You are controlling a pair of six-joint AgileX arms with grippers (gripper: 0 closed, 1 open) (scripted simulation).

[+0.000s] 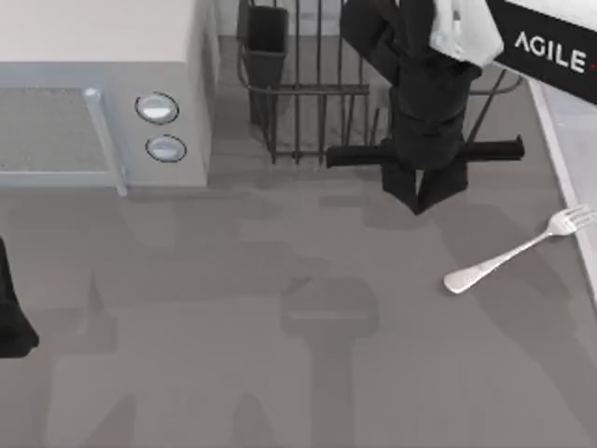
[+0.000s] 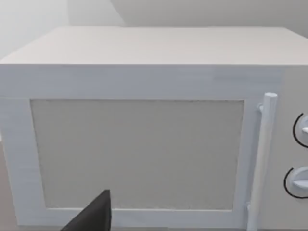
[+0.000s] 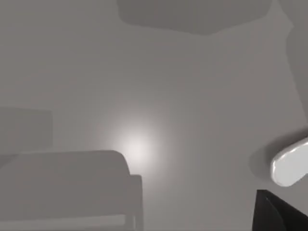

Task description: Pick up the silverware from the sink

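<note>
The silverware (image 1: 508, 254), a shiny silver fork, lies slantwise on the grey counter at the right. Its rounded handle end points toward the middle of the table, and its tines reach the pale raised rim of the sink (image 1: 571, 149) at the right edge. My right gripper (image 1: 424, 196) hangs above the counter just in front of the dish rack, to the left of the fork and farther back, apart from it. The right wrist view catches the fork's rounded handle end (image 3: 291, 166). My left gripper (image 1: 14, 322) is parked at the left edge, facing the microwave.
A white microwave (image 1: 103, 84) with two knobs and a bar handle (image 2: 262, 159) stands at the back left. A dark wire dish rack (image 1: 298, 93) holding a dark cup stands at the back middle, under my right arm. Open grey counter spreads across the front.
</note>
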